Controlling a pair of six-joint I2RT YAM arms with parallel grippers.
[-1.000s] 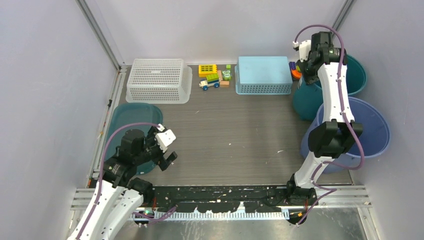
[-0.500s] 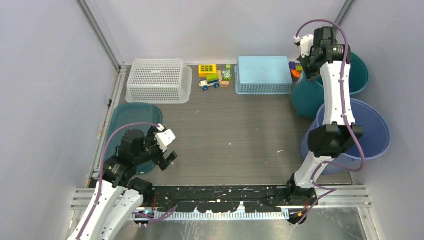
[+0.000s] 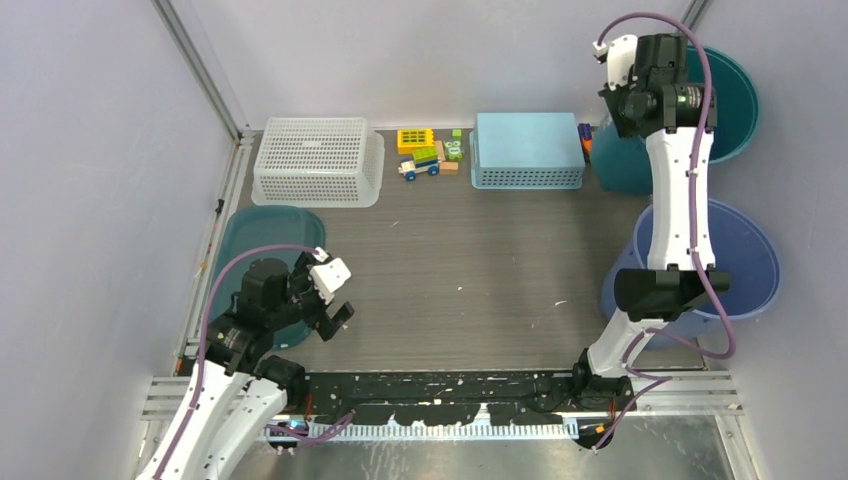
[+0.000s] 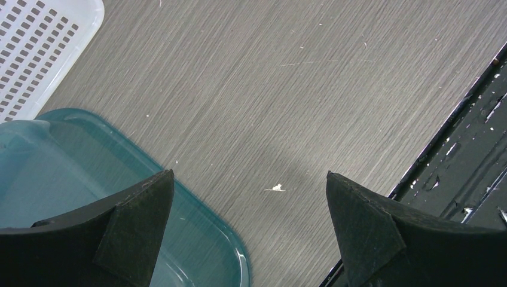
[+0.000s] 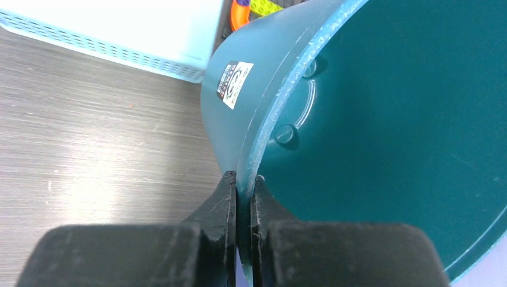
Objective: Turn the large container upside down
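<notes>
The large container [image 3: 728,100] is a dark teal bucket at the far right corner, lifted and tilted, its open mouth facing the camera. My right gripper [image 3: 624,120] is shut on its rim at the left side. The right wrist view shows the gripper [image 5: 244,182] pinching the thin rim, one finger outside the wall and one inside the container [image 5: 388,119]. My left gripper [image 3: 338,300] hangs open near the front left, over the table beside a flat teal lid [image 3: 262,235]. In the left wrist view the gripper [image 4: 248,179] holds nothing.
A periwinkle bucket [image 3: 752,262] stands at the right, just in front of the lifted one. Along the back are a white basket [image 3: 318,160], toy blocks with a small truck [image 3: 428,152], and an upturned light blue basket [image 3: 527,148]. Side walls stand close.
My right gripper has finished closing on the teal bucket's rim and has raised it up and back to the right, tilting it. The left arm has not moved.
</notes>
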